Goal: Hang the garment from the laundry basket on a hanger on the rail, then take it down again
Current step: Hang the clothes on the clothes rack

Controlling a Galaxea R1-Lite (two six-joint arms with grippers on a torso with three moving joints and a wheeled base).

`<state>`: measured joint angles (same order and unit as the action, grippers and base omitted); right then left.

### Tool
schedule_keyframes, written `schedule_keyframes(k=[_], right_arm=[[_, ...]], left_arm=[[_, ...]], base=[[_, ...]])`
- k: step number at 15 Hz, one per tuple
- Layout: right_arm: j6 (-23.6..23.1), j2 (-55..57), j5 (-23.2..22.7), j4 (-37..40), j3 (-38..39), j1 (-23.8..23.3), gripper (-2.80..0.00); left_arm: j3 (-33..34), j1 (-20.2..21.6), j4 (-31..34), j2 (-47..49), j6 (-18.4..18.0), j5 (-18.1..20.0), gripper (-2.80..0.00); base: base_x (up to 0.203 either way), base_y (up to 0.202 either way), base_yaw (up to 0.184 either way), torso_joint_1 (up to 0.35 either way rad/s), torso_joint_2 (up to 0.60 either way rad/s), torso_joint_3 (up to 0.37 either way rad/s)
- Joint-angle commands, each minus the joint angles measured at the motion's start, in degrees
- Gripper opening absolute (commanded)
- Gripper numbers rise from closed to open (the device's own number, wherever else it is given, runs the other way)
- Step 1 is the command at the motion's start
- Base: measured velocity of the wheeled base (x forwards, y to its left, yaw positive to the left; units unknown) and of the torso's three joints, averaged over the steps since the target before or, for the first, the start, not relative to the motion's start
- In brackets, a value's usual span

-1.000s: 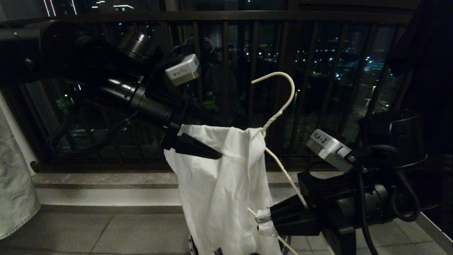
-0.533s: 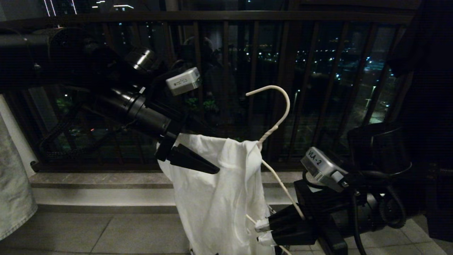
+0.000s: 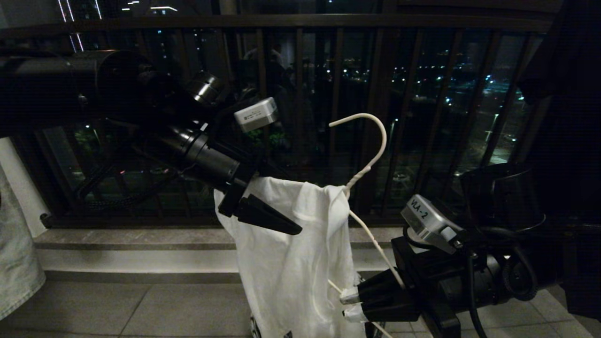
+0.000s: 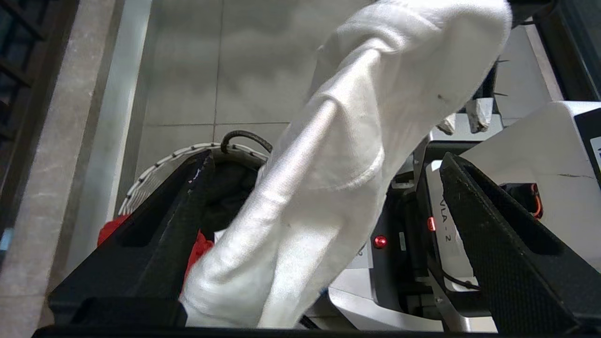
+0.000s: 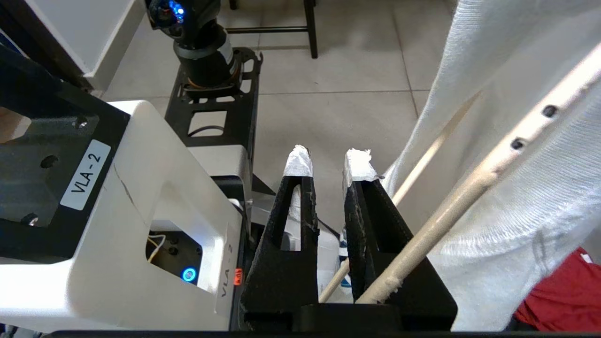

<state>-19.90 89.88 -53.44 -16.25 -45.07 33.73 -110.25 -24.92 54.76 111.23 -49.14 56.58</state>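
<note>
The left arm is seen reaching in from the upper left of the head view, angled down toward the centre, with the left gripper (image 3: 263, 213) set against the top of the garment (image 3: 291, 263). In the left wrist view its fingers (image 4: 493, 234) are spread as wide as they go, with the white cloth (image 4: 328, 164) passing loosely between them and gripped by neither.

The right arm is seen entering from the lower right, roughly level. The right gripper (image 3: 350, 305) is nearly closed, and the lower end of the hanger (image 3: 371, 159) runs along its fingers. In the right wrist view the taped fingertips (image 5: 357, 162) stand a narrow gap apart, with one thin wire rising between the fingers; the thicker wire (image 5: 469, 188) lies against the outer side of one finger.

The garment is draped over one shoulder of the hanger, which is held tilted in mid-air before the dark balcony railing (image 3: 300, 21), its hook free. The garment's lower edge is cut off below. The laundry basket (image 4: 155, 166) is only partly seen on the floor beneath, behind the left fingers, with red cloth (image 4: 110, 230) inside. Pale blue denim (image 3: 16, 263) is cut off at the left edge. Whether the hanger's far shoulder sits inside the cloth cannot be made out.
</note>
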Motion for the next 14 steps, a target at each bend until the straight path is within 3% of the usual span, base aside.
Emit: schedule_keyframes(k=[1,6,7,14], right_arm=[[-0.14,-0.15,-0.26,-0.1,-0.02,-0.07,-2.8],[-0.14,-0.5,0.01,-0.1,-0.11,-0.33,-2.8],[-0.14,-0.5,0.09,-0.14,-0.2,-0.42,-2.8],[-0.14,-1.12,0.09,-0.36,-0.72,-2.62,-2.8]], left_arm=[[0.04,-0.04,0.35,-0.12,-0.07,0.11,0.0],[0.12,-0.04,0.44,-0.14,0.19,-0.07,0.0],[0.04,-0.04,0.35,-0.22,0.33,-0.07,-2.8],[0.21,-0.04,0.35,-0.31,0.27,-1.12,-2.8]], base=[[0.0,0.0,0.0,0.0,0.0,0.0],[0.0,0.0,0.0,0.0,0.0,0.0],[0.0,0.0,0.0,0.0,0.0,0.0],[0.0,0.0,0.0,0.0,0.0,0.0]])
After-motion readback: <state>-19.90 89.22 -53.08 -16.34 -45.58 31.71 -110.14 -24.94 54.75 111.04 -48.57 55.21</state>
